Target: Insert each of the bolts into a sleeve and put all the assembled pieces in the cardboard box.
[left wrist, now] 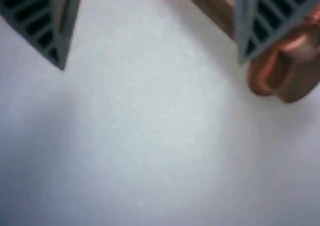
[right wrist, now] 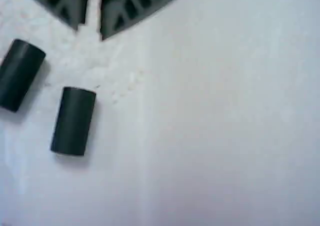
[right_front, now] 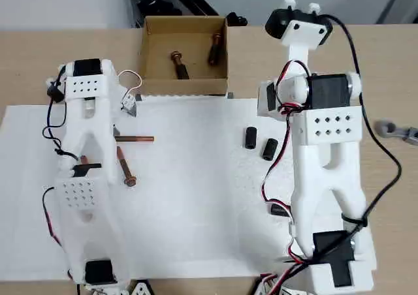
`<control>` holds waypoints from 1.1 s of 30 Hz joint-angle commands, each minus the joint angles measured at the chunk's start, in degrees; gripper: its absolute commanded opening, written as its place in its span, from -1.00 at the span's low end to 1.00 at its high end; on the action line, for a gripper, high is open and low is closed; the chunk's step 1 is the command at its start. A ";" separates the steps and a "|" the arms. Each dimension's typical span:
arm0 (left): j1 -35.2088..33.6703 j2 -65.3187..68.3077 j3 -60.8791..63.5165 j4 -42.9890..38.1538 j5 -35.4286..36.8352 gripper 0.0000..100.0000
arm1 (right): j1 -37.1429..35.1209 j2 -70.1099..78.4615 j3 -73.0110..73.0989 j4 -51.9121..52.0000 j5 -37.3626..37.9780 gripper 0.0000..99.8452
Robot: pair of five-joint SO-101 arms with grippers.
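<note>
Copper bolt (right_front: 124,166) lies up-and-down, left of middle, just beside the left gripper (left wrist: 152,63), whose jaws are wide apart. Right gripper (right wrist: 91,32) looks pinched together, empty.

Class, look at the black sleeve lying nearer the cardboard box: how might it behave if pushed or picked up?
The sleeve is a short round cylinder lying on its side, so a sideways nudge would probably roll it across the white mat. It looks rigid and small, likely light. Its smooth surface might slip when pinched.
</note>
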 commanded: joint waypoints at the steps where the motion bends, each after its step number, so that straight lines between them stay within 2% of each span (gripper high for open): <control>1: 0.00 -3.16 0.92 1.85 0.53 -0.59 | 0.40 -1.80 -0.18 -0.13 -0.70 -0.96; 5: -0.18 -11.60 8.40 1.67 0.53 -0.59 | 0.40 -1.80 -0.18 -0.13 -0.70 -0.96; 9: -0.62 -16.70 9.19 1.41 0.35 -0.59 | 0.31 -1.71 -0.18 -1.10 -0.70 -0.96; 23: 1.58 -16.70 15.69 1.41 0.53 -0.59 | 0.22 -1.71 -0.18 -1.71 -0.62 -0.96; 29: 1.41 -15.91 16.22 -2.20 1.41 -0.59 | 0.22 -1.71 -0.18 -1.63 -0.62 -0.96; 33: 1.49 -10.20 16.31 -4.22 1.67 -0.59 | 0.31 -1.71 -0.18 -1.63 -0.62 -0.96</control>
